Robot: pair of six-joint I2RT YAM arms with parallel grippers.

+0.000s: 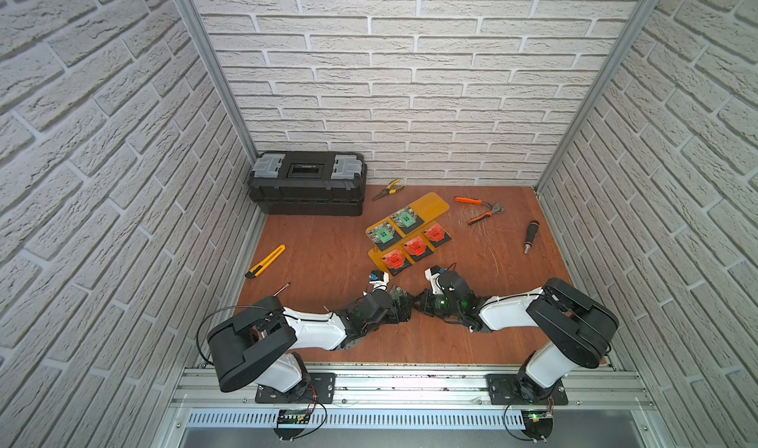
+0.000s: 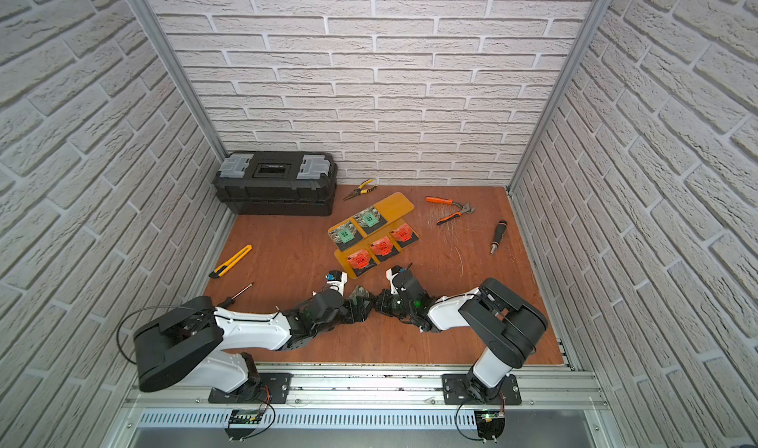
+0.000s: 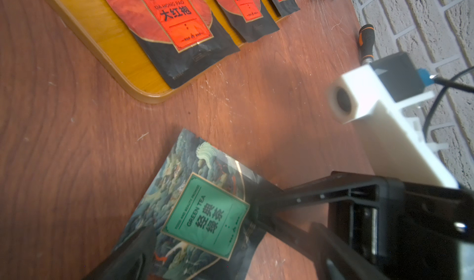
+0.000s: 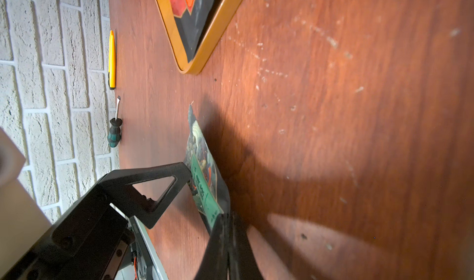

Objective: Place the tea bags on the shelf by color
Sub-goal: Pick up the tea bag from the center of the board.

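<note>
Right wrist view: right gripper (image 4: pixel 225 230) clamped last green-labelled black-edged sachet (image 4: pixel 205 178), left gripper (image 1: pixel 398 303) spread wide; in both top views, five sachets (image 1: pixel 415 246) lay colour-sorted on amber two-tier plastic shelf (image 1: pixel 430 202); one placement outstanding.

White brick walls (image 1: pixel 410 77) on three sides — scratched reddish wooden floor (image 1: pixel 320 261).

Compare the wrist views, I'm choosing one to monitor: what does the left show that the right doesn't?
Left only: all three red tea bags, a black-orange screwdriver. Right only: a yellow knife, a green-handled screwdriver. Both: the green tea bag, pinched by the shut right gripper, the shelf edge, the table.
</note>
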